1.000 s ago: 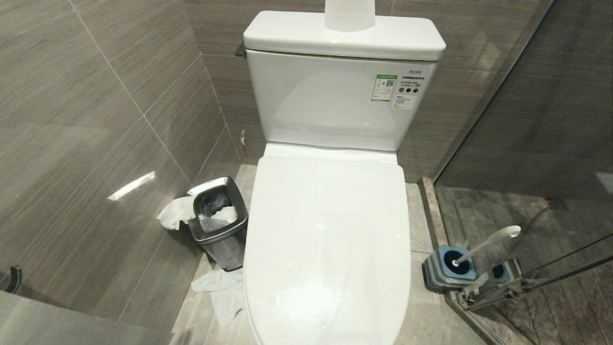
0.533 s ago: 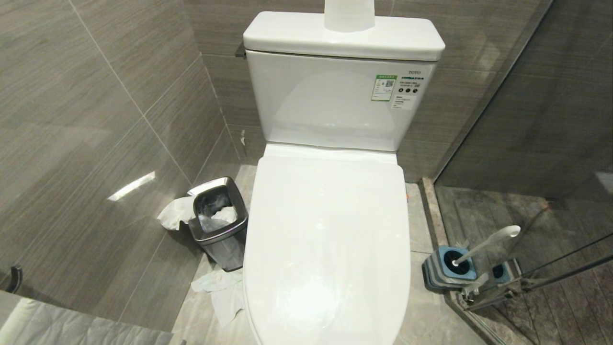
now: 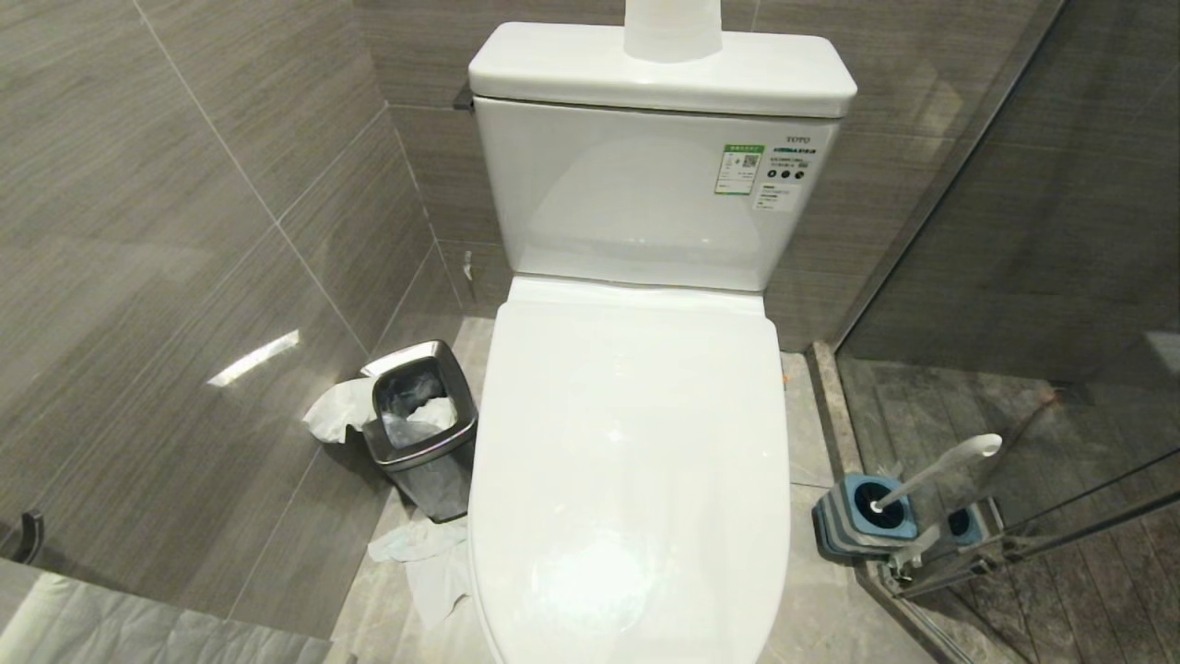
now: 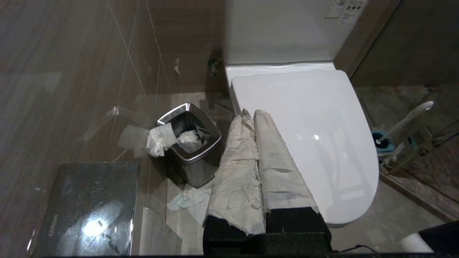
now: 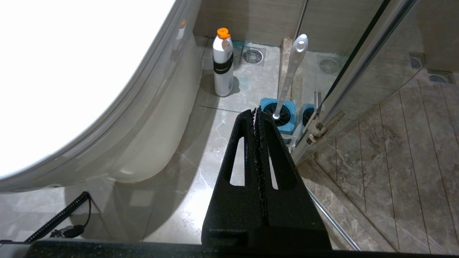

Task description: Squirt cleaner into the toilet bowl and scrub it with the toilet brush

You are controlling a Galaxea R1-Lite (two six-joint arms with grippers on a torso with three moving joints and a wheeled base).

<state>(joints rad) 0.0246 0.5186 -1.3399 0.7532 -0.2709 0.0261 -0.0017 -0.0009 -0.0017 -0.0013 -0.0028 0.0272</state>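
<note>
Grey-tiled bathroom: toilet bowl (image 3: 636, 480) lid shut, my left claw (image 4: 250, 114) pressed together, empty, hovering beside it, presumably to lift it.

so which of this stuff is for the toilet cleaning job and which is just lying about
For the job:
- cleaner, on the floor beside the toilet
- toilet bowl, lid down
- toilet brush, in its holder

Lying about:
- steel bin
- tissue on the floor
- paper roll on the cistern

A bathroom: a toilet (image 3: 636, 443), grey wall tiles (image 3: 166, 277) and a glass shower screen (image 3: 1032, 231).
</note>
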